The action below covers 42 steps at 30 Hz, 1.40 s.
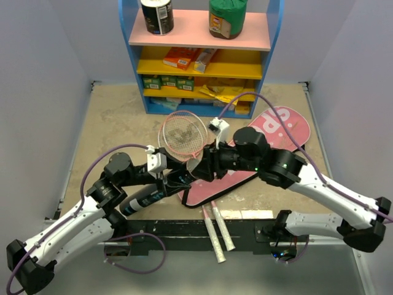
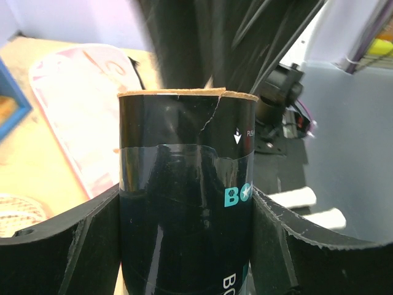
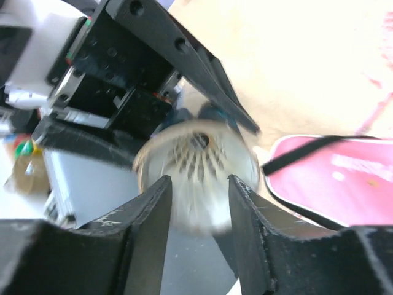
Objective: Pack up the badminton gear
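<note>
Tube (image 2: 184, 123), long and black, sits clamped between the fingers (image 2: 73, 246) of the left gripper (image 2: 185, 196), its open cardboard rim pointing at the right arm near the middle of the table (image 1: 104, 123). At that rim the right gripper (image 3: 199, 181) holds its fingers (image 3: 147, 221) apart, with a blurred white shuttlecock (image 3: 196, 147) just beyond them; whether they touch it cannot be told. The pink bag (image 1: 270, 132) lies under the right arm, the rackets (image 1: 183, 134) beside it with their white handles at the near edge.

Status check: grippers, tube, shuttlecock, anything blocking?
Left gripper clamped on black tube. Right gripper open, shuttlecock blurred just beyond its fingers. Rackets beside pink bag, not yet packed; nothing seen blocking.
</note>
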Motion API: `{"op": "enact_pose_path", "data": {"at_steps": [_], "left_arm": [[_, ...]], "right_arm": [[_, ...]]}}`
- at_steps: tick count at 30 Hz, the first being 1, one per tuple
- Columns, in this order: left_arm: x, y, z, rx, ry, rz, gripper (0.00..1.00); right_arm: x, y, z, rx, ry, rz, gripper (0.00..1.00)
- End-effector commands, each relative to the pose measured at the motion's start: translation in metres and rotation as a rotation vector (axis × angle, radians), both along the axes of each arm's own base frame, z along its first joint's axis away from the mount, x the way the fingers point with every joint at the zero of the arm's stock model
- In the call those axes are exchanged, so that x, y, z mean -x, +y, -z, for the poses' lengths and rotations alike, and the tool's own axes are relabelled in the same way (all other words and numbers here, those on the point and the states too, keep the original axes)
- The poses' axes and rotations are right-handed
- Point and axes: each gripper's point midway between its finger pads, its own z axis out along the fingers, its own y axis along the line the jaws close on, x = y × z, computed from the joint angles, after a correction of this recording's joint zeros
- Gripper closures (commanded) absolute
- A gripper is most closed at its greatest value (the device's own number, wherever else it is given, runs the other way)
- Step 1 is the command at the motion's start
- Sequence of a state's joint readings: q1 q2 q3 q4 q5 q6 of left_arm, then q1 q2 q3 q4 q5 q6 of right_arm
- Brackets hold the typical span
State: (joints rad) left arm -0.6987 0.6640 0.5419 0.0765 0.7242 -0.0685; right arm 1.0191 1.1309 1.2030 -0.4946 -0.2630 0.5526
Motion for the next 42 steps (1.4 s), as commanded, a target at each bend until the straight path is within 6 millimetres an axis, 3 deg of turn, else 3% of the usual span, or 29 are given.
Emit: {"op": "enact_pose_path", "data": {"at_steps": [1,6,9,10,11,12,13,14,16,17,19,22,26,30,42], "left_arm": [[-0.015,-0.002,-0.041,0.106,-0.123,-0.051,1.00],[-0.016,-0.003,-0.040,0.102,-0.117,-0.050,1.00],[-0.016,-0.003,-0.040,0.104,-0.119,-0.050,1.00],[-0.016,-0.002,-0.041,0.106,-0.118,-0.051,1.00],[-0.016,-0.002,-0.042,0.107,-0.121,-0.048,1.00],[-0.016,-0.002,-0.042,0.106,-0.119,-0.050,1.00],[-0.016,-0.002,-0.041,0.104,-0.118,-0.051,1.00],[-0.017,-0.001,-0.041,0.102,-0.116,-0.056,1.00],[-0.017,0.001,-0.042,0.101,-0.122,-0.064,1.00],[-0.018,0.001,-0.041,0.099,-0.122,-0.075,1.00],[-0.019,0.003,-0.040,0.095,-0.123,-0.085,1.00],[-0.022,0.001,-0.037,0.081,-0.115,-0.093,1.00],[-0.025,-0.001,-0.030,0.059,-0.094,-0.091,1.00],[-0.026,-0.002,-0.025,0.038,-0.080,-0.087,1.00],[-0.030,0.000,-0.022,0.020,-0.083,-0.109,1.00]], "right_arm": [[-0.015,-0.047,-0.035,0.008,-0.082,0.210,0.51],[-0.048,-0.105,-0.064,0.058,-0.170,0.535,0.47],[-0.073,-0.123,-0.051,0.181,-0.182,0.681,0.46],[-0.081,-0.125,-0.044,0.217,-0.180,0.698,0.46],[-0.102,-0.140,-0.037,0.261,-0.179,0.763,0.46],[-0.116,-0.145,-0.015,0.325,-0.158,0.782,0.47],[-0.141,-0.162,-0.010,0.322,-0.145,0.856,0.48],[-0.152,-0.174,0.012,0.373,-0.132,0.874,0.48],[-0.185,-0.201,0.028,0.365,-0.107,0.965,0.47],[-0.192,-0.213,0.047,0.400,-0.082,0.991,0.47],[-0.217,-0.240,0.067,0.407,-0.036,1.072,0.47],[-0.238,-0.267,0.102,0.435,0.027,1.165,0.47],[-0.255,-0.307,0.142,0.508,0.103,1.291,0.50],[-0.270,-0.318,0.172,0.535,0.160,1.315,0.52],[-0.294,-0.359,0.210,0.691,0.203,1.404,0.53]]}}
